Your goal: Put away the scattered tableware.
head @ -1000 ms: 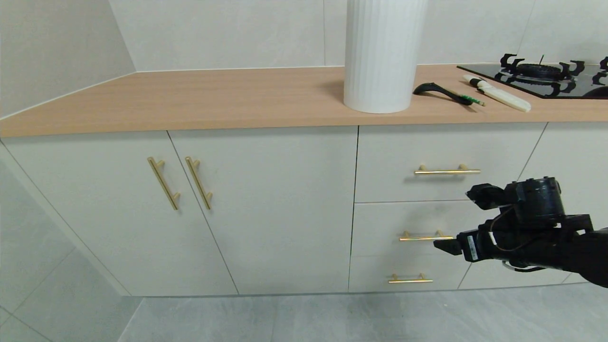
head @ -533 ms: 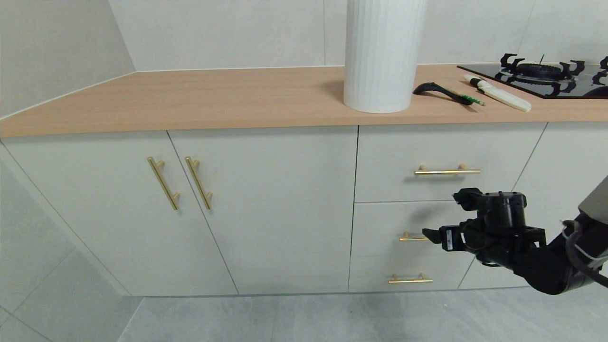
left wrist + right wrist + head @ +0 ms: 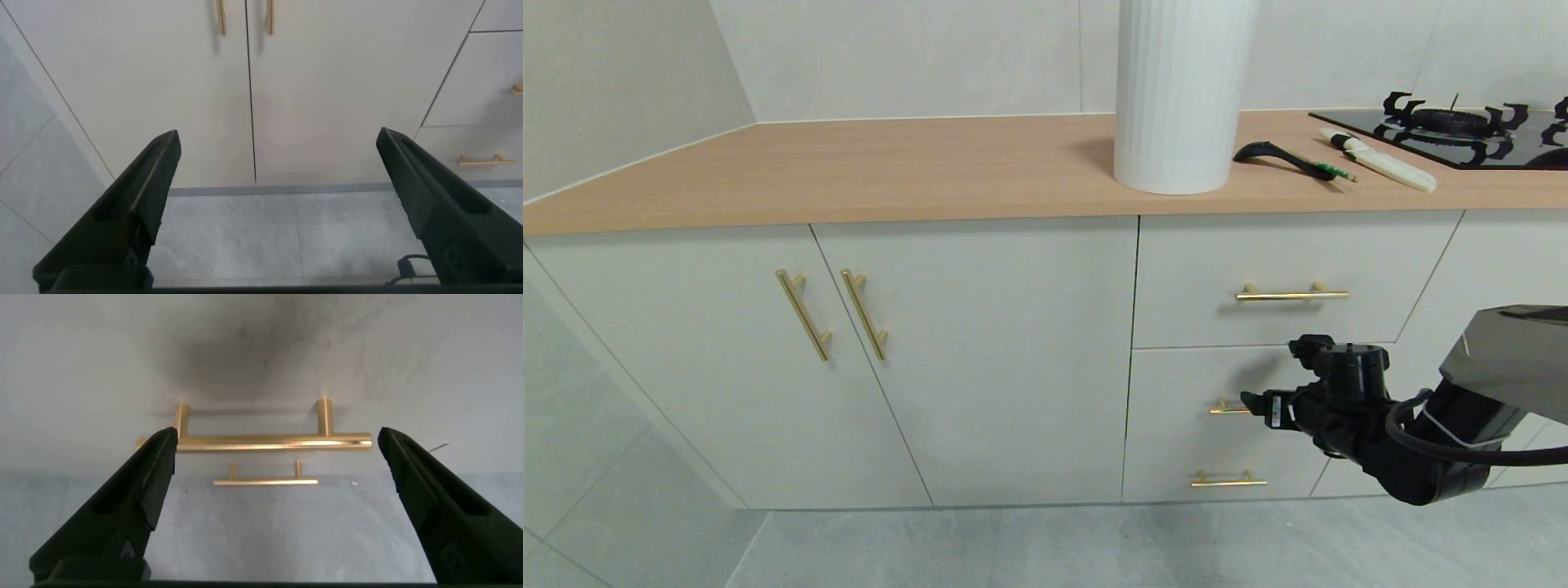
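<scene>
A: Right, your right gripper (image 3: 1270, 371) sits low at the drawer stack, straight in front of the middle drawer's handle (image 3: 1227, 407). Its body covers that handle's right end in the head view.

B: And from the right wrist you see the right gripper (image 3: 275, 437) spread wide, with nothing held. The gold bar (image 3: 274, 442) lies crosswise between the two fingers (image 3: 139, 498). Whether either finger touches it, you cannot tell. The bottom drawer's handle (image 3: 265, 482) shows below it.

A: Your tableware is up on the wooden countertop (image 3: 890, 171), well apart from that gripper. The black ladle (image 3: 1278, 157) lies just beside the tall white ribbed cylinder (image 3: 1180, 98), with a green bit at the end of its handle. The cream knife-shaped utensil (image 3: 1380, 162) lies near it, between the ladle and the gas hob (image 3: 1462, 131).

B: Your left gripper (image 3: 278, 137) is released too, fingers far apart and empty. It faces the double cupboard doors (image 3: 249, 82) above the grey floor tiles (image 3: 270, 229). Their two gold handles (image 3: 220, 16) sit side by side by the seam.

A: You also have the top drawer's handle (image 3: 1290, 294) above the right gripper, with a gap between them. All three drawers are closed.
</scene>
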`<state>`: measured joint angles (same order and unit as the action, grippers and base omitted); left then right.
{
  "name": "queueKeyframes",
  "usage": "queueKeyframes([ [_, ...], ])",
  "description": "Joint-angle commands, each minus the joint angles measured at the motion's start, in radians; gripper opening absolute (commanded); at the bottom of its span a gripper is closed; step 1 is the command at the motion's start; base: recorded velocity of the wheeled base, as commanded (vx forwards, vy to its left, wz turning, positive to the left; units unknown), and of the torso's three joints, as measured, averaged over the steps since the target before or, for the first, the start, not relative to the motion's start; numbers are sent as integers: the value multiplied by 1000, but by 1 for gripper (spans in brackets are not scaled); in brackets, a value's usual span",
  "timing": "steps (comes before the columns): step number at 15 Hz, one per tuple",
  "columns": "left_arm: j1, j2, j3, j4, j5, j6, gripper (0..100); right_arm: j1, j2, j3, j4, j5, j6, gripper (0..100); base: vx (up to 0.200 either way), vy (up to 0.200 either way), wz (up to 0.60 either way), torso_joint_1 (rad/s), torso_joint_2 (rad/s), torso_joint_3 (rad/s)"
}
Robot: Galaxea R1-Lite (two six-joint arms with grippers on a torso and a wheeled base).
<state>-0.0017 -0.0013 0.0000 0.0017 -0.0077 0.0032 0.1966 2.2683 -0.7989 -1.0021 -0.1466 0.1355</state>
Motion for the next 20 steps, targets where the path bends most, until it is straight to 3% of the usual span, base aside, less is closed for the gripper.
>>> queueKeyframes([
  [1,0,1,0,0,0,0,100,1,36,-20,-9,-10,1,100,0,0,0,0,0,0],
  [6,0,1,0,0,0,0,100,1,112,-43,-79,-33,-4,100,0,0,0,0,0,0],
  [20,0,1,0,0,0,0,100,-13,157,-22,-81,-33,-74,100,0,0,0,0,0,0],
])
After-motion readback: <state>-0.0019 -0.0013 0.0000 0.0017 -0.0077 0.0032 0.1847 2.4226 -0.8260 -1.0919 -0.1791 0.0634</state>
